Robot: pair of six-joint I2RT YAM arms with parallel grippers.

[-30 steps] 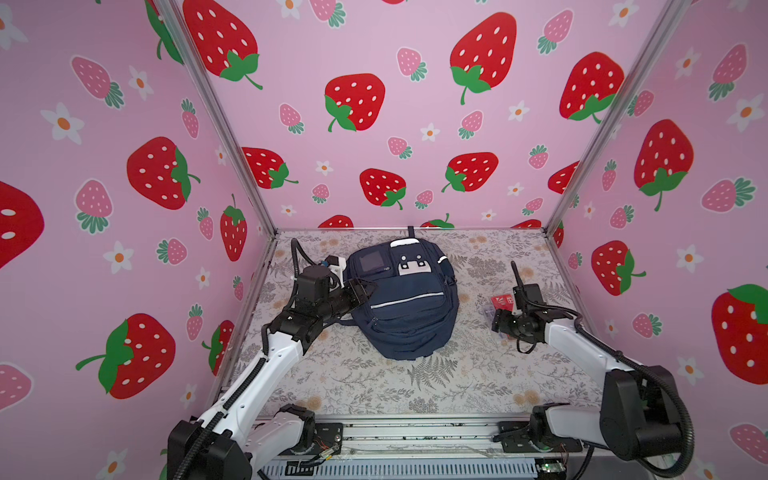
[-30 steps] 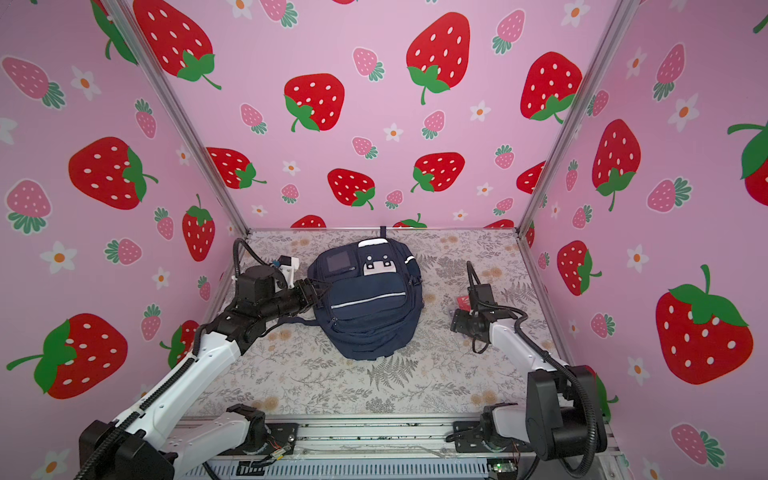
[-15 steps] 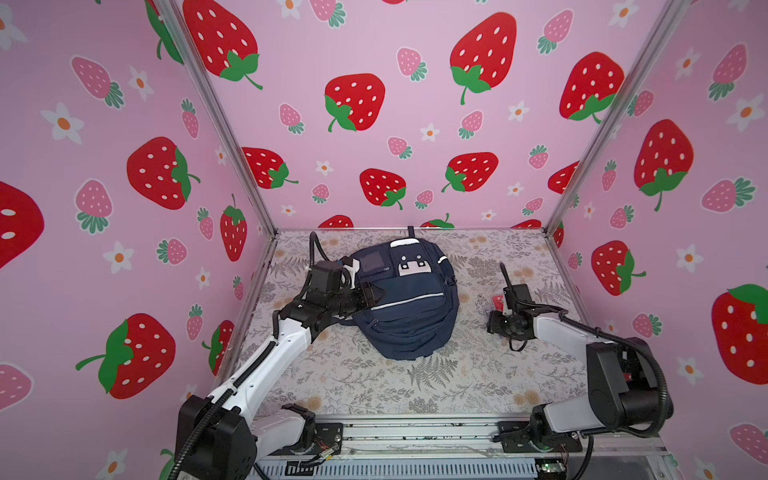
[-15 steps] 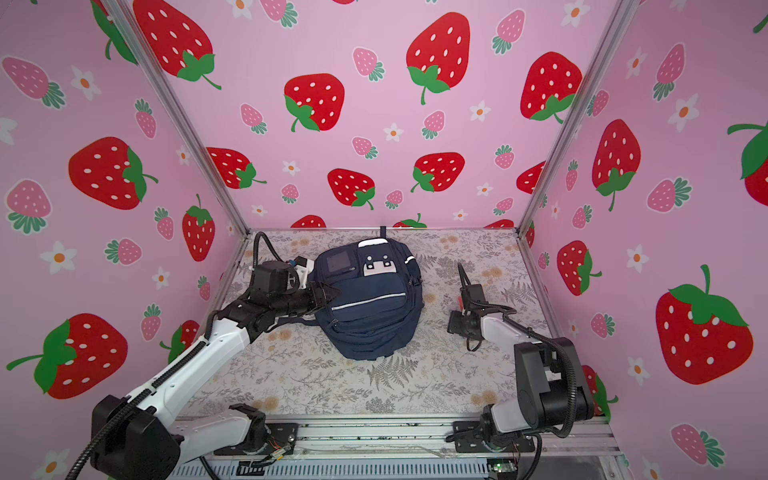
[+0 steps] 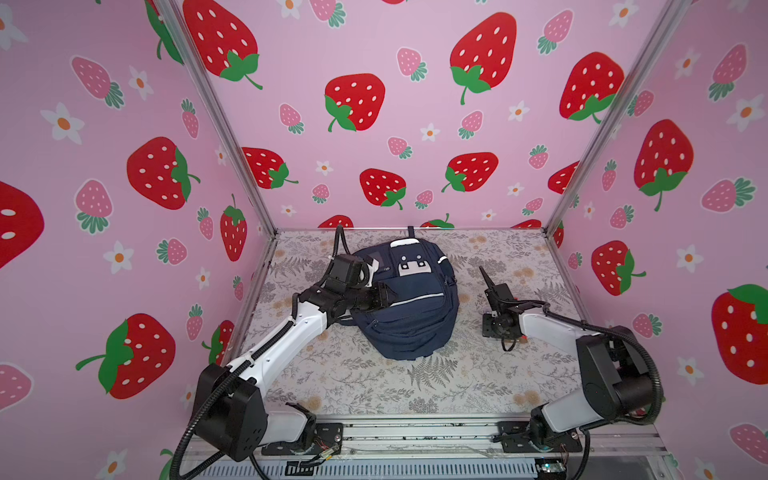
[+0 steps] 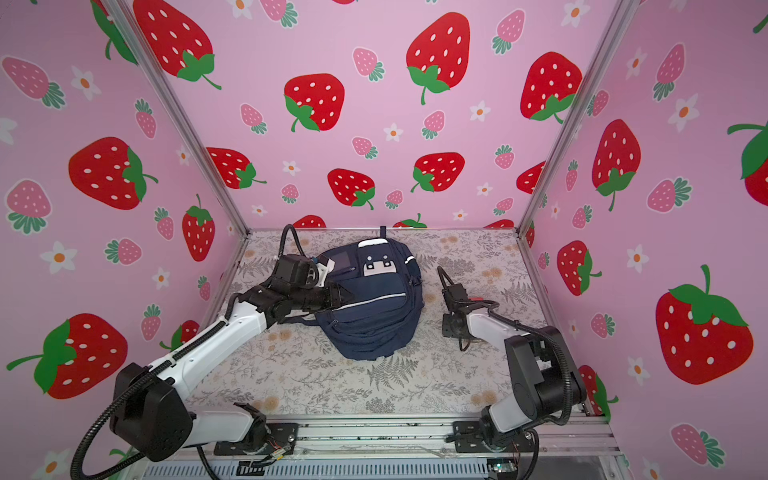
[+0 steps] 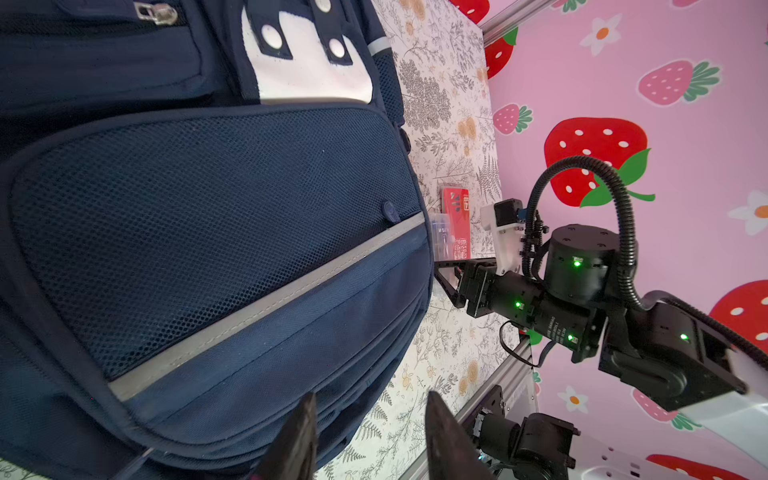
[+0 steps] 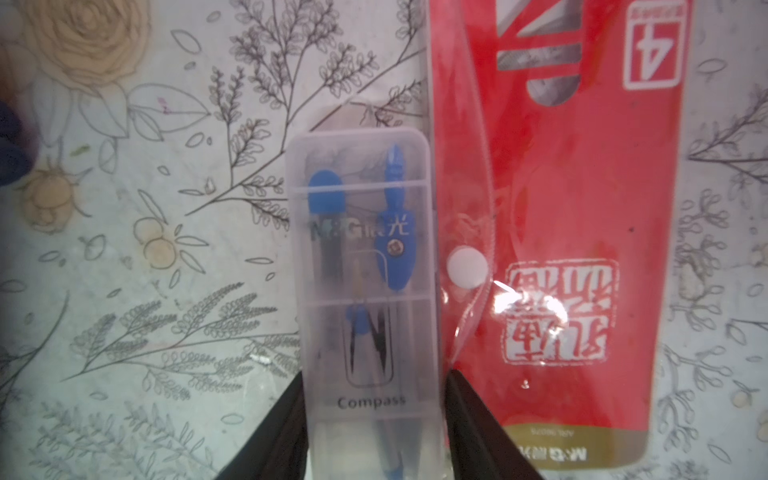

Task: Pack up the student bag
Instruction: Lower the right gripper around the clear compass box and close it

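The backpack point(image 5: 409, 307) lies centre-far. Over its left flank hovers the left claw point(image 7: 370, 415), released, presumably to open it. To the right, the right claw point(image 8: 374, 390) straddles the compass case point(image 8: 365, 266) for pickup; whether it grips cannot be told.
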